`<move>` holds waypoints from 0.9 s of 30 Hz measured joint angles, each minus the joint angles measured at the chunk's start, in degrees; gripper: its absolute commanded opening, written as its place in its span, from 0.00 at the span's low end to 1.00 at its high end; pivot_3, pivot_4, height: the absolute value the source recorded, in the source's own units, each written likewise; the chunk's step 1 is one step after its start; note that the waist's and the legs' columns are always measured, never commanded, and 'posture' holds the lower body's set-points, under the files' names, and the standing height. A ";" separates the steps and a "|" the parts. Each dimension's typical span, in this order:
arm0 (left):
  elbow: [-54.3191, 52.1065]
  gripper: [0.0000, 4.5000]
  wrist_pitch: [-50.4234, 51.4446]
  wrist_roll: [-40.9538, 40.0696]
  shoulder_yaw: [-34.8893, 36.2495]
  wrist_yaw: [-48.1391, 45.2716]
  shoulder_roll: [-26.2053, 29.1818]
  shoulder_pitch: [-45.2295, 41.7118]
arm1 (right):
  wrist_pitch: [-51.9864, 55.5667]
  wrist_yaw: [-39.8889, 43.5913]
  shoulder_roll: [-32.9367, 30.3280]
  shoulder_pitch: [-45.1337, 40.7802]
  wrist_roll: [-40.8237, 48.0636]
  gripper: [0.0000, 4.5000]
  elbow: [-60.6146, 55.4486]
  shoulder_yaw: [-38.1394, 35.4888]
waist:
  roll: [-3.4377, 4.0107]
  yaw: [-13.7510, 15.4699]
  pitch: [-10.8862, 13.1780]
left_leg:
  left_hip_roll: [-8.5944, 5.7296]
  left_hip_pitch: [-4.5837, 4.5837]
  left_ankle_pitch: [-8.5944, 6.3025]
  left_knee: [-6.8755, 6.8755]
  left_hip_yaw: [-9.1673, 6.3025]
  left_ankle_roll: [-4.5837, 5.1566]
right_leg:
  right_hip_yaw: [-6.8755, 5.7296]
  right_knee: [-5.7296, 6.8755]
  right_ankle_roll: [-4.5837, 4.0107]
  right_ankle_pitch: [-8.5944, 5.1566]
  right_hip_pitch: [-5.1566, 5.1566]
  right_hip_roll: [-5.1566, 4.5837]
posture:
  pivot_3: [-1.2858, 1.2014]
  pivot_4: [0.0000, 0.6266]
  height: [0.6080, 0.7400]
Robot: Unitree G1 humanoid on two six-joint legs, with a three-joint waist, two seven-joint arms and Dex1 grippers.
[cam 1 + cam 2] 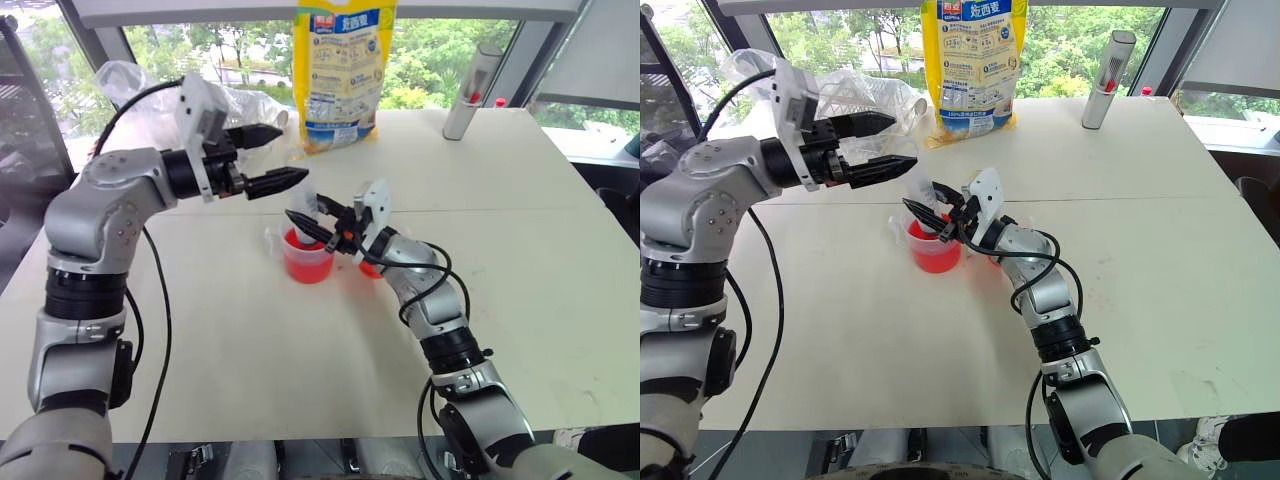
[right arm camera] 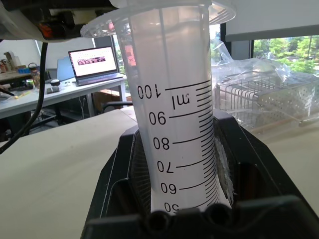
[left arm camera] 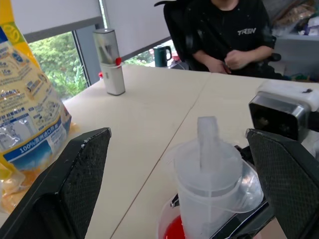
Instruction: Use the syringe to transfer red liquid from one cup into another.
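The larger cup (image 1: 307,268), clear and with a side handle, stands mid-table holding red liquid (image 1: 308,262). My right gripper (image 1: 316,226) is shut on the barrel of the syringe (image 1: 304,204). It holds the syringe tilted over that cup, with the lower end inside the rim and the tip hidden. The barrel's scale marks (image 2: 174,124) show between the right fingers. The smaller cup (image 1: 370,268), with red at its base, sits mostly hidden behind my right wrist. My left gripper (image 1: 292,153) is open, up and to the left of the syringe's plunger (image 3: 207,139), with its fingers (image 3: 79,179) either side of it and apart from it.
A yellow bag (image 1: 345,70) and a tall grey cylinder (image 1: 472,90) stand at the table's far edge. Crumpled clear plastic (image 1: 130,78) lies at the far left. A person (image 3: 234,35) sits beyond the table. Bare tabletop (image 1: 540,250) lies to the right and in front.
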 measured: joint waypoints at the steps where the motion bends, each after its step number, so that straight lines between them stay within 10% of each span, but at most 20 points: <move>1: 0.02 1.00 0.00 0.00 -0.14 -0.19 -0.46 0.00 | -0.04 0.00 -0.01 0.00 -0.06 0.30 0.00 0.01 | 0.00 0.00 0.00 | 0.00 0.00 0.00 0.00 0.00 0.00 | 0.00 0.00 0.00 0.00 0.00 0.00 | 0.52 0.24 1.00; 6: 0.37 0.82 0.02 -0.10 -0.40 -1.03 -2.14 -0.52 | -0.10 0.03 -0.05 -0.02 -0.20 0.30 -0.01 0.09 | 0.00 0.00 0.00 | 0.00 0.01 0.00 0.00 -0.01 0.00 | 0.00 0.00 0.00 0.00 0.02 0.00 | 0.52 0.24 1.00; 13: 0.40 0.03 0.19 -0.22 -0.33 -1.06 -3.06 -0.85 | -0.31 0.50 -0.23 -0.03 -0.73 0.30 -0.01 0.26 | -0.01 -0.02 0.00 | 0.00 0.03 0.00 0.00 -0.01 0.00 | 0.01 0.00 0.00 0.00 0.03 -0.01 | 0.52 0.24 1.00; 27: 1.22 0.01 1.13 -0.38 -0.47 -1.02 -3.20 -1.79 | 0.71 0.67 -0.26 -0.29 -1.18 0.30 -0.24 0.25 | -0.01 0.02 0.00 | -0.01 0.04 0.00 0.01 -0.01 0.00 | 0.00 0.01 0.00 0.00 0.05 -0.01 | 0.52 0.24 1.00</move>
